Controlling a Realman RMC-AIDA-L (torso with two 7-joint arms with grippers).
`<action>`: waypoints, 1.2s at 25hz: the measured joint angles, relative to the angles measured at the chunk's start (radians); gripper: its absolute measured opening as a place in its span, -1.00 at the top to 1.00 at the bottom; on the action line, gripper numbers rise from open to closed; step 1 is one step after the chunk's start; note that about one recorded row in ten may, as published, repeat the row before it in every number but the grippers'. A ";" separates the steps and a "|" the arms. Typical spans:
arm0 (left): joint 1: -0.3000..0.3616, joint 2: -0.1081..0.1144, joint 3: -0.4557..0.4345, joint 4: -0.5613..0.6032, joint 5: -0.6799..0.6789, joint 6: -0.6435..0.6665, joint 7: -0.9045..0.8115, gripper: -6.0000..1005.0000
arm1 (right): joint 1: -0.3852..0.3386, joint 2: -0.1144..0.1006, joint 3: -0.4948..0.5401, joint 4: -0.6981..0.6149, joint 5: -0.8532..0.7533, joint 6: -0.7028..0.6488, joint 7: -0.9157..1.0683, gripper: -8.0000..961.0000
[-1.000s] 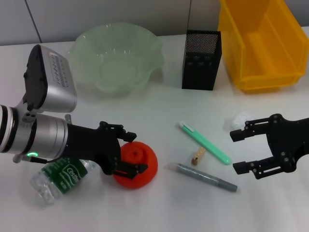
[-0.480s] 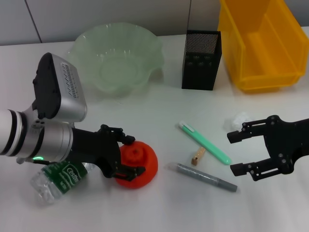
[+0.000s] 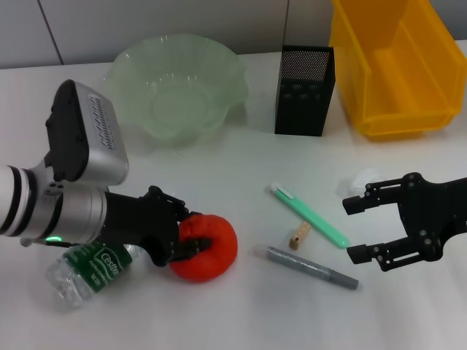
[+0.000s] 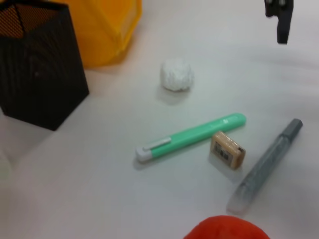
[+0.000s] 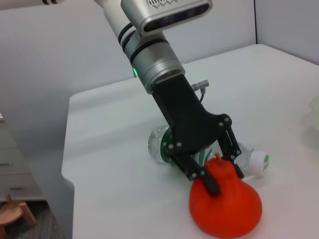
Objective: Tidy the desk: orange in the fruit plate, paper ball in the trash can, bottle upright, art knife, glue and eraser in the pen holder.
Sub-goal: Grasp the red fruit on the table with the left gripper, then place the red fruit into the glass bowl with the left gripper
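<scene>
Head view: your left claw [image 3: 191,239] is down at bench [image 3: 241,168] level, clamped on the near-left side of the orange [image 3: 208,248], which sits on the bench or barely off it, I can't tell which. The grip is from the side and low, fingers pinching the fruit's upper flank; in the right wrist view they bite near the stem end, so I'd judge the hold shallow and likely to slip on a round skin. The fruit plate [image 3: 177,91] is at the far left, well apart from the orange, so you've got a lift and carry ahead. The bottle [image 3: 86,271] lies on its side just beside and partly under the left arm; the green label shows white lettering, something like "Cestbon", but I can't read it with confidence. Watch you don't roll it when you pull up. Your right claw [image 3: 384,227] hangs over the right of the bench with its fingers spread wide, holding nothing, with the paper ball [image 3: 360,179] just beside it, probably staged for that pickup. The trash can [image 3: 394,65] is far right, the pen holder [image 3: 305,90] next to it. The mint-green art knife [image 3: 309,214], grey glue stick [image 3: 312,267] and eraser [image 3: 298,236] lie loose mid-bench, the eraser between the two sticks. No print on them is legible.
</scene>
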 joint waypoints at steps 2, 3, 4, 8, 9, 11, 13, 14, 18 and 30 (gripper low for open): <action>0.014 0.001 -0.011 0.027 -0.009 0.004 -0.001 0.20 | 0.000 0.000 0.000 0.000 0.002 0.000 -0.002 -0.58; 0.017 0.002 -0.015 0.032 -0.015 0.009 -0.002 0.29 | 0.000 0.000 0.000 0.000 0.004 0.000 -0.002 -0.58; 0.017 0.002 -0.015 0.032 -0.015 0.009 -0.002 0.32 | 0.000 0.000 0.000 0.000 0.004 0.000 -0.002 -0.58; 0.018 0.004 -0.036 0.052 -0.036 0.042 -0.009 0.41 | 0.000 0.000 0.000 0.000 0.005 0.001 -0.003 -0.58; 0.018 0.004 -0.036 0.052 -0.036 0.042 -0.009 0.43 | 0.000 0.000 0.001 0.000 0.006 0.001 -0.003 -0.58; 0.016 0.004 -0.089 0.092 -0.056 0.112 -0.017 0.48 | 0.000 0.001 0.004 0.000 0.006 0.001 -0.003 -0.58; 0.013 0.004 -0.109 0.110 -0.069 0.140 -0.022 0.52 | 0.000 0.001 0.005 0.000 0.007 0.000 -0.003 -0.58; 0.007 0.004 -0.129 0.127 -0.081 0.158 -0.028 0.55 | 0.000 0.001 0.005 0.000 0.007 0.000 -0.003 -0.58; -0.033 0.005 -0.196 0.180 -0.105 0.185 -0.073 0.61 | 0.000 0.005 0.001 0.000 0.008 0.000 -0.004 -0.58; -0.239 0.001 -0.222 0.016 -0.073 -0.209 -0.165 0.82 | 0.011 0.014 -0.002 0.007 0.008 -0.009 -0.021 -0.58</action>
